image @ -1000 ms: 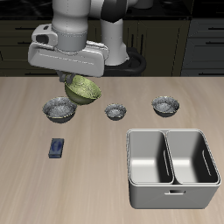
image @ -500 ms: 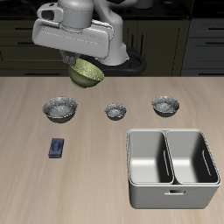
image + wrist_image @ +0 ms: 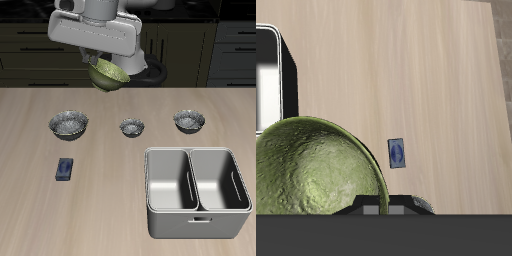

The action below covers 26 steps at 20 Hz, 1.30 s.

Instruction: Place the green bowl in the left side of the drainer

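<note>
The green bowl [image 3: 107, 72] is a round yellow-green bowl with a mottled inside, held tilted high above the table near its back. My gripper [image 3: 101, 62] is shut on the bowl's rim. In the wrist view the green bowl [image 3: 314, 168] fills much of the frame and my fingers [image 3: 376, 209] clamp its edge. The drainer [image 3: 197, 190] is a grey metal basin with two deep compartments near the table's front edge, well away from the bowl. One corner of the drainer [image 3: 270, 75] shows in the wrist view.
Three grey patterned bowls stand in a row on the table: a larger one [image 3: 68, 123], a small one [image 3: 131, 126] and another [image 3: 189, 120]. A small blue object [image 3: 65, 169] lies nearer the front edge; it also shows in the wrist view [image 3: 397, 152].
My gripper has lifted the green bowl higher above the table and carried it sideways toward the drainer's side. The bowls on the table have not moved.
</note>
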Tool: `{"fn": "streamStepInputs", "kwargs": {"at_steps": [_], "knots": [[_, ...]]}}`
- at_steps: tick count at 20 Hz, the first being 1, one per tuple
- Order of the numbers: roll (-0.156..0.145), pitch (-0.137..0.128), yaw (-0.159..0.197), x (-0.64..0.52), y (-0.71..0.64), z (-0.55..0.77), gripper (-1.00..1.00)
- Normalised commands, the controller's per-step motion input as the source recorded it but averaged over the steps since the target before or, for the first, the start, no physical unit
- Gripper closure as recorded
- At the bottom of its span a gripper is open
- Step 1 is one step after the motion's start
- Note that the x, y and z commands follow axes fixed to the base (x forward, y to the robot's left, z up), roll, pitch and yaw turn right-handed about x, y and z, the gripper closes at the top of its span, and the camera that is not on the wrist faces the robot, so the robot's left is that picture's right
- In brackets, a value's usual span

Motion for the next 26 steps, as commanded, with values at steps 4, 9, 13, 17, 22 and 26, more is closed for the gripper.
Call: {"fn": "streamStepInputs", "kwargs": {"at_steps": [4, 9, 13, 17, 22, 26], "knots": [[0.023, 0.008, 0.016, 0.04, 0.39, 0.05, 1.00], [0.032, -0.002, -0.003, 0.12, 0.49, 0.15, 1.00], [0.045, -0.012, 0.014, 0.15, 0.46, 0.11, 1.00], [0.085, -0.031, 0.001, 0.19, 0.57, 0.14, 1.00], [0.044, 0.005, -0.009, 0.24, 0.36, -0.03, 1.00], [0.021, 0.018, -0.023, 0.31, 0.37, -0.08, 1.00]]}}
